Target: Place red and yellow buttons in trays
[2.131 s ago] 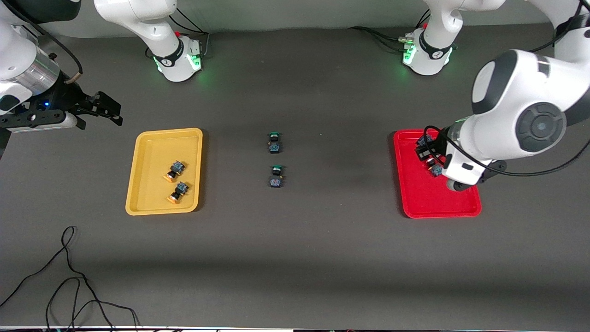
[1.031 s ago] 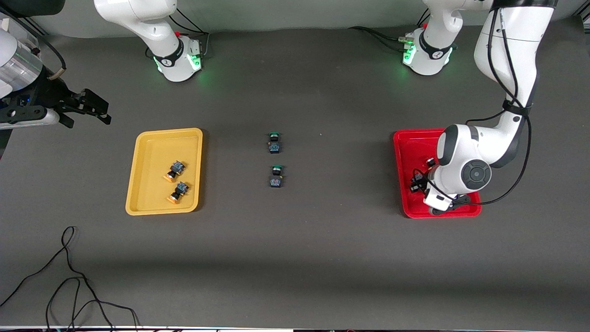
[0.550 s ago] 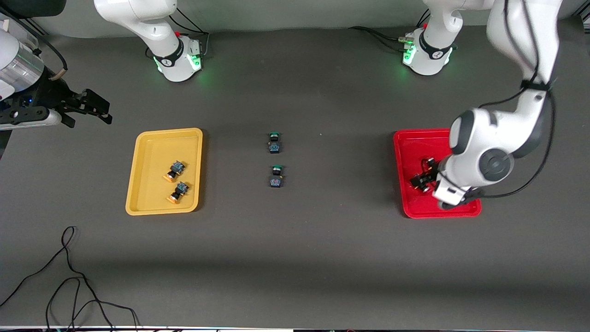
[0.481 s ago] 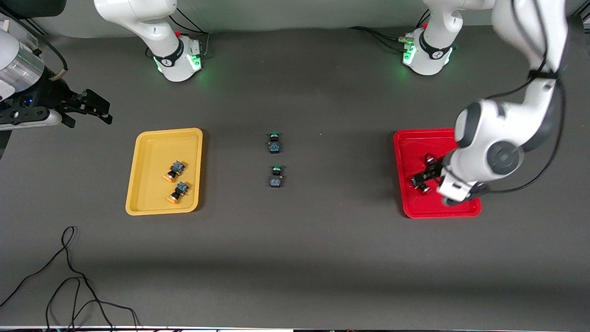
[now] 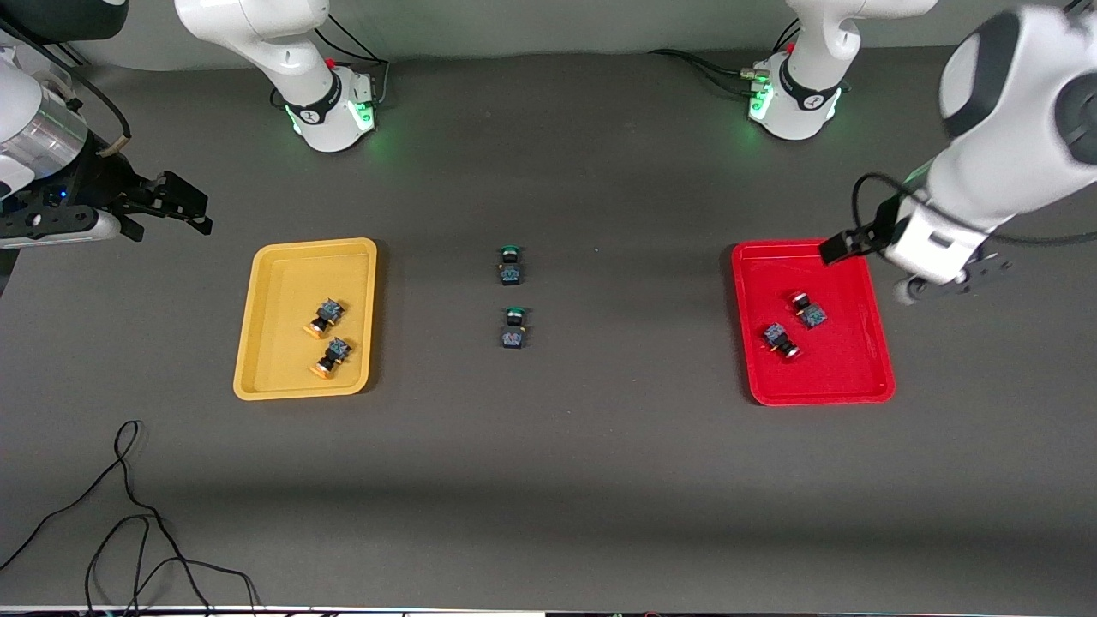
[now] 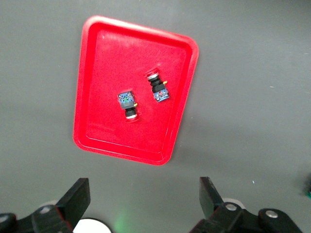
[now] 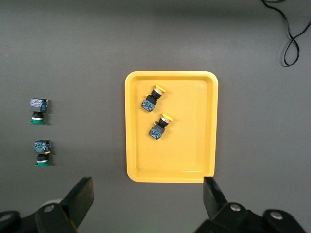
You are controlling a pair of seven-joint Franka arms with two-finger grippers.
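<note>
The red tray [image 5: 844, 360] holds two red buttons [image 5: 806, 310] [image 5: 781, 339], lying apart from each other. My left gripper [image 5: 844, 246] is open and empty, up in the air over that tray's rim on the robot-base side. In the left wrist view the red tray [image 6: 97, 87] and both buttons [image 6: 158, 90] [image 6: 128, 104] show past my open left gripper [image 6: 143, 204]. The yellow tray [image 5: 283, 274] holds two yellow buttons [image 5: 324, 315] [image 5: 332, 356]. My right gripper [image 5: 195, 210] waits open beside it at the right arm's end of the table. The right wrist view shows the yellow tray [image 7: 189, 145] and its buttons [image 7: 151, 98] [image 7: 160, 126].
Two green-capped switches [image 5: 510, 264] [image 5: 513, 328] stand on the table midway between the trays; they also show in the right wrist view [image 7: 37, 110] [image 7: 42, 153]. A black cable [image 5: 128, 514] lies loose near the front edge at the right arm's end.
My left gripper let go of a red button in the red tray, then rose and drew back toward the robot bases. The right gripper barely moved.
</note>
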